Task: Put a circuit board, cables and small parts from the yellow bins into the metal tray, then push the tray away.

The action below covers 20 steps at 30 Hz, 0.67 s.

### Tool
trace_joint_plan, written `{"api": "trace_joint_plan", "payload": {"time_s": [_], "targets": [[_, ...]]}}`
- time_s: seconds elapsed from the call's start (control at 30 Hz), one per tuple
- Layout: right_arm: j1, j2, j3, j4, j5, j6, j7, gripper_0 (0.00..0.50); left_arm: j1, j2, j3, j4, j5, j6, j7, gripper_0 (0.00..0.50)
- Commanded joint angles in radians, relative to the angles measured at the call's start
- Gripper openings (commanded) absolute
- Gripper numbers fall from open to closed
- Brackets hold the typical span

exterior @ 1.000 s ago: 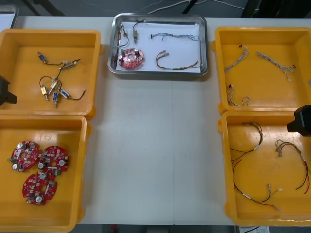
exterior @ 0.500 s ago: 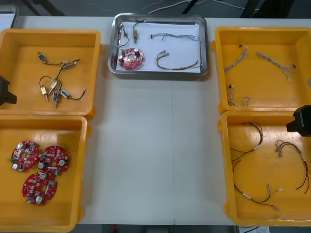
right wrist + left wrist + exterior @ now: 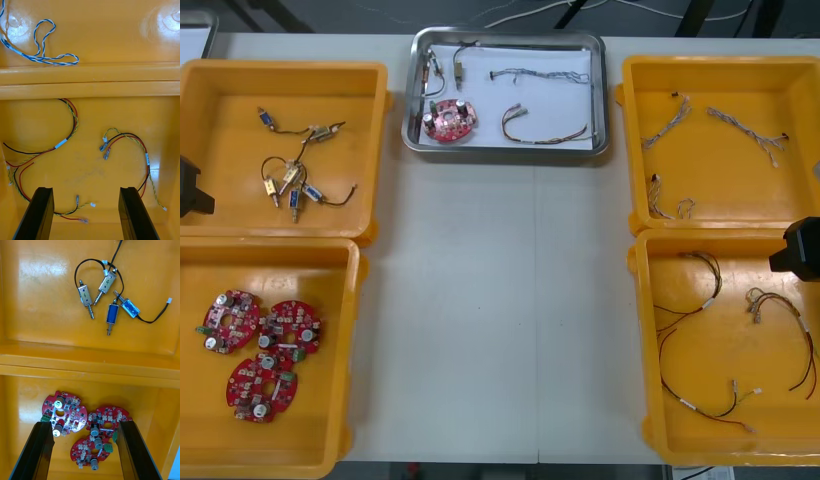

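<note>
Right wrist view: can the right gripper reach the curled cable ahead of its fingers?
Likely yes: the right gripper hangs open above the bin, and the cable lies bare on its floor, nothing over it.

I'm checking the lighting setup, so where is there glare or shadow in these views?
Front view: even light, faint shadows, glints on the tray rim. Right wrist view: bright glare patches on the far right bin. Left wrist view: broad sheen on the far left bin.
</note>
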Motion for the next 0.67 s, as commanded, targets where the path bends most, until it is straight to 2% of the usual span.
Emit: {"api": "trace_joint_plan", "payload": {"time_s": [0.03, 0.67], "targets": [[0.009, 0.011, 0.009, -0.023, 0.008, -0.008, 0.027, 0.5, 0.01, 0.018, 0.032, -0.027, 0.006, 0.006, -0.101, 0.5], [0.009, 0.011, 0.009, -0.023, 0.008, -0.008, 0.027, 0.5, 0.01, 0.018, 0.032, -0.027, 0.006, 0.006, -0.101, 0.5]]}}
